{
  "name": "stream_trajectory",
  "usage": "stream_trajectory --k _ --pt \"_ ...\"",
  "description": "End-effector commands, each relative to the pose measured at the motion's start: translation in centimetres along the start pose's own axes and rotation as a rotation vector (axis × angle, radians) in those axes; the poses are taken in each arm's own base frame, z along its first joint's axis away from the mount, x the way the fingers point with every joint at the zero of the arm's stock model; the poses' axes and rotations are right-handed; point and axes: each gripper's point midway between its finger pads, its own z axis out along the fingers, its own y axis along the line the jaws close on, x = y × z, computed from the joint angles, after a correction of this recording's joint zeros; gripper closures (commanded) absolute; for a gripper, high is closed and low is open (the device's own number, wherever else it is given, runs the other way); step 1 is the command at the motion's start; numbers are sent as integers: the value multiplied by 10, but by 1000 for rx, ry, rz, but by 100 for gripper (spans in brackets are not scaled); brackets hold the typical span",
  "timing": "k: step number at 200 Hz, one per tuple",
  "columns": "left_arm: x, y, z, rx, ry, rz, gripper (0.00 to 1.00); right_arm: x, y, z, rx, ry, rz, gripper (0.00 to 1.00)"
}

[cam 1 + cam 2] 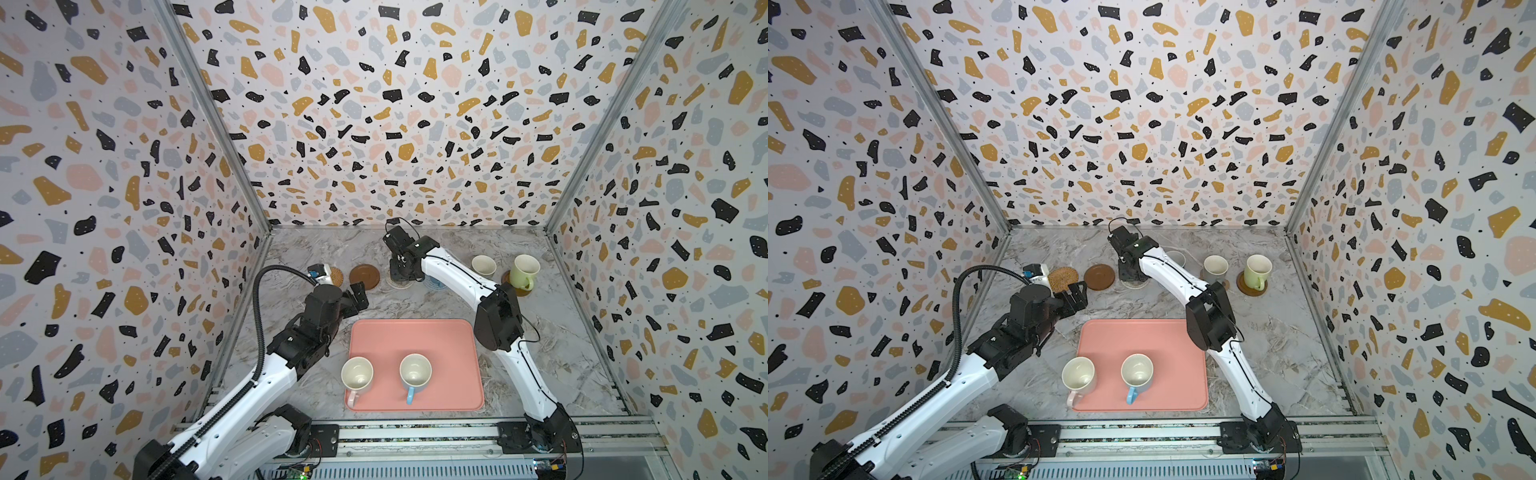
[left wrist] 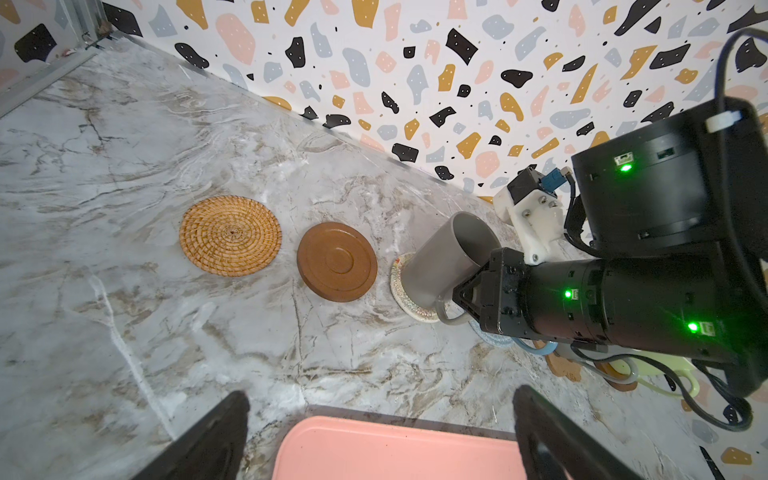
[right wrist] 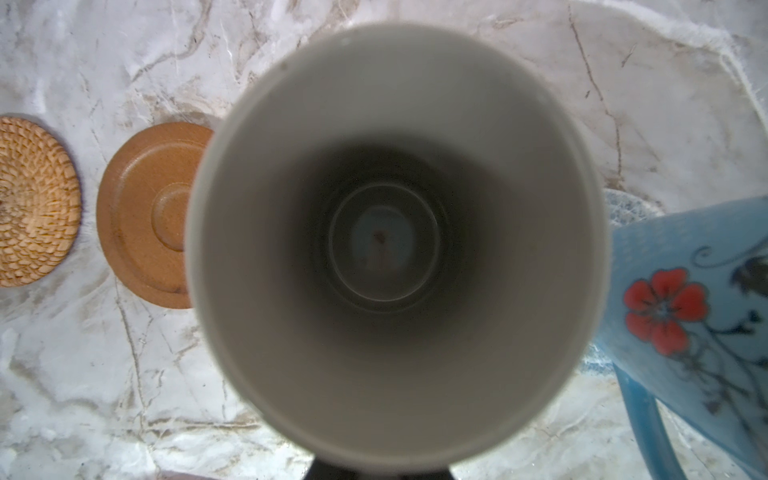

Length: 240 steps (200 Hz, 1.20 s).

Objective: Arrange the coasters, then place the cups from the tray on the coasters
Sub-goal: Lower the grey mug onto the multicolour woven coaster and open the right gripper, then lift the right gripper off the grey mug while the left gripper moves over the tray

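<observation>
Right hand gripping the dark grey mug by its handle, mug standing on the beige woven coaster, left hand wide open, empty, near the tray

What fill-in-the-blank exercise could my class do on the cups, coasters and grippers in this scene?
The pink-handled cup and the blue-handled cup stand on the ____.
The cup held by the right gripper is coloured ____.
The left gripper, holding nothing, has its jaws ____.
The coaster under the light green cup is coloured ____.
Missing words: tray; grey; open; brown.
</observation>
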Motion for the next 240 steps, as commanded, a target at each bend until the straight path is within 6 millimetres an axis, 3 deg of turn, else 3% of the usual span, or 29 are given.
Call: stream_trajectory --k 1,115,186,240 --pt "-4 0 -3 10 -21 -11 0 -22 8 -22 -38 -75 25 87" --pt "-4 1 -5 6 -23 -18 0 -25 20 -44 -121 -96 41 67" --pt "-17 16 -13 -75 -76 -7 0 -25 16 -75 -166 -143 56 65" --pt "-30 14 -22 -72 -120 1 0 -16 15 -70 -178 -127 67 65"
